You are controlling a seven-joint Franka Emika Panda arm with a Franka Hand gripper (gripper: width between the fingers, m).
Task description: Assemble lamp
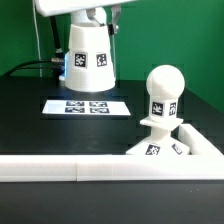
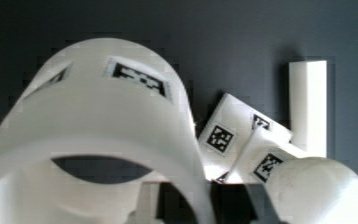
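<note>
The white tapered shade point(image 1: 88, 58) hangs upright, wide end down, clear of the table. My gripper point(image 1: 95, 14) holds it by its top rim. In the wrist view the gripper point(image 2: 201, 200) is shut on the wall of the shade point(image 2: 105, 110) at its upper opening, one dark finger inside and one outside. The rounded bulb point(image 1: 163, 88) stands upright on the stepped base point(image 1: 160, 146) at the exterior view's right front. The bulb point(image 2: 322, 190) and the base point(image 2: 243, 130) also show in the wrist view.
The marker board point(image 1: 88, 105) lies flat on the black table between the shade and the front. A white rail point(image 1: 80, 166) runs along the front edge, and the base sits against it. The rail also shows in the wrist view point(image 2: 309, 95). A green wall stands behind.
</note>
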